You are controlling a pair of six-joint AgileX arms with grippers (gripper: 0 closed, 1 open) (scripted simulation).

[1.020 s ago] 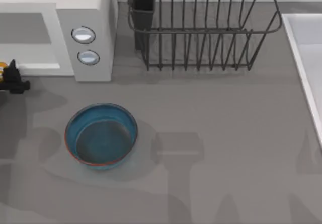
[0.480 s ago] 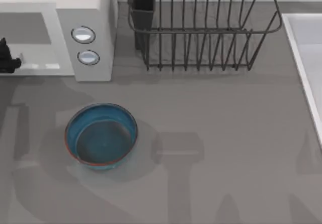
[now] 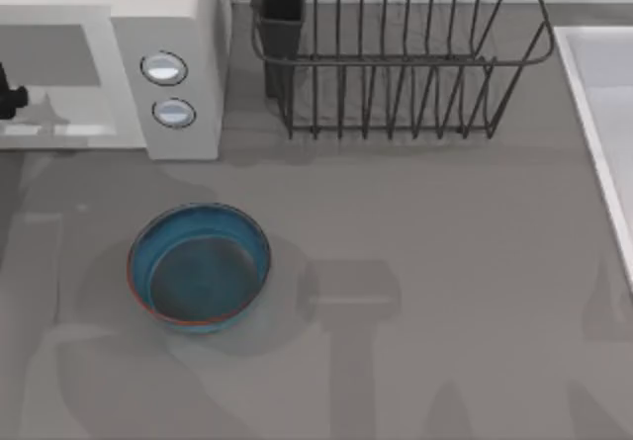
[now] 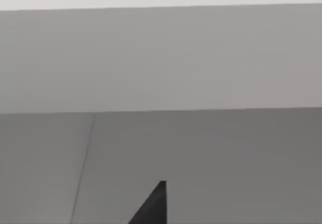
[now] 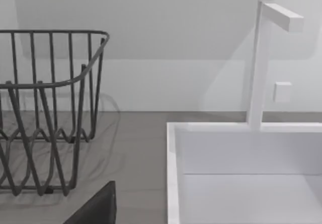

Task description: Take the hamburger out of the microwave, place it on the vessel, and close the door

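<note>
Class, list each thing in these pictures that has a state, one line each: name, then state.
microwave: upright at the table's left, its front facing the bowl.
blue bowl: upright, nothing in it.
dish rack: upright, no dishes in it.
sink: no water in the basin.
left hand: at the microwave's front.

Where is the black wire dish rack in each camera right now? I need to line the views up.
Top view: the dish rack is at the back of the table, between the microwave and the white sink.
Left wrist view: faces plain grey and white panels instead.
Right wrist view: one end of the dish rack stands beside the sink.
Shared landmark: the sink, next to the rack in the top and right wrist views.
</note>
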